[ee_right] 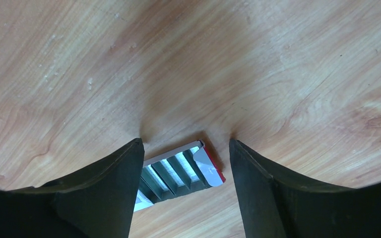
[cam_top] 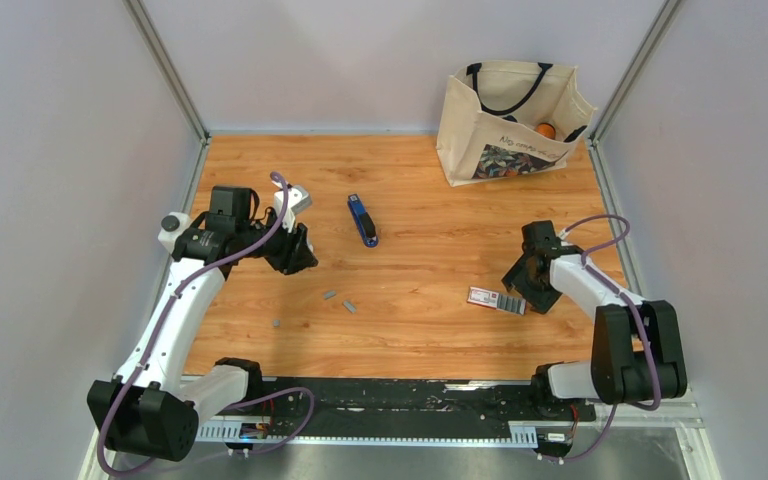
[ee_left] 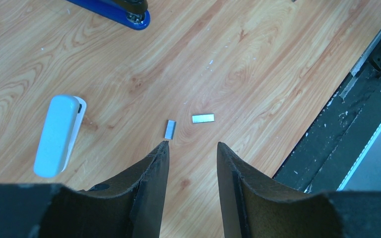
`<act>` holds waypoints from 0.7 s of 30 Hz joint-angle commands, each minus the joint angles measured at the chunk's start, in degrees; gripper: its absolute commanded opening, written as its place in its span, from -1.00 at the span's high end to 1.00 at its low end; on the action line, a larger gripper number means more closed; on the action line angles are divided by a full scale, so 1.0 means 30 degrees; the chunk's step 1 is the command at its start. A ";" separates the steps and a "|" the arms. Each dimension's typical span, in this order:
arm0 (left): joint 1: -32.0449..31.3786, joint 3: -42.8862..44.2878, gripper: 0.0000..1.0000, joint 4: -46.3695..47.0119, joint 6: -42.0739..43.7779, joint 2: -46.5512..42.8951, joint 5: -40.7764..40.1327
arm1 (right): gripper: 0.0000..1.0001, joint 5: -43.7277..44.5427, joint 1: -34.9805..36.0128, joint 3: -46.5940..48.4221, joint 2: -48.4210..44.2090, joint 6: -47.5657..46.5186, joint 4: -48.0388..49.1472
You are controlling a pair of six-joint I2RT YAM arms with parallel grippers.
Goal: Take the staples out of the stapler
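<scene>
Black left gripper (ee_left: pixel 192 145) leans high over the wood table (cam_top: pixel 430 260), jaws open and empty, near grey staples (ee_left: pixel 203 118). Blue stapler (cam_top: pixel 362 219) lies mid-table. Right gripper (ee_right: pixel 186 141) hangs open over a red-and-white carton (ee_right: pixel 178 171). Cloth bag (cam_top: pixel 490 130) holds something orange (cam_top: pixel 545 130).

Glossy blue plastic stapler (cam_top: pixel 363 221), bright metal staples (ee_left: pixel 203 118), matt cloth bag (cam_top: pixel 488 128), all on a smooth wood-grain table (cam_top: pixel 440 190).

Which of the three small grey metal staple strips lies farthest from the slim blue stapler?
The lone grey metal strip lying farthest left; the other two form a close pair nearer the slim blue stapler.
</scene>
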 commanded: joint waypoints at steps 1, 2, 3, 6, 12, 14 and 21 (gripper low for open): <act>0.0128 0.0348 0.02 -0.0013 0.0437 -0.0050 0.0314 | -0.37 -0.0941 -0.0066 -0.0417 0.0470 0.0289 0.1313; 0.0099 0.0406 0.02 -0.0042 0.0437 -0.0049 0.0314 | -0.36 -0.1117 -0.0066 -0.0563 0.0470 0.0377 0.1488; 0.0099 0.0465 0.02 -0.0014 0.0437 -0.0049 0.0314 | -0.34 -0.1264 -0.0066 -0.0709 0.0383 0.0436 0.1635; 0.0128 0.0495 0.03 0.0045 0.0350 0.0009 0.0314 | -0.29 -0.1733 0.0196 -0.1149 0.0295 0.0641 0.1958; 0.0099 0.0436 0.02 0.0162 0.0319 0.0097 0.0256 | -0.28 -0.1705 0.1864 -0.1326 0.0528 0.1373 0.2134; 0.0128 0.0349 0.02 0.0192 0.0465 0.0068 0.0197 | -0.28 -0.1559 0.2596 -0.1239 0.0733 0.1724 0.2193; 0.0099 0.0114 0.03 0.0104 0.0759 -0.0225 -0.0066 | -0.27 -0.1294 0.5379 -0.1033 0.1846 0.3248 0.2573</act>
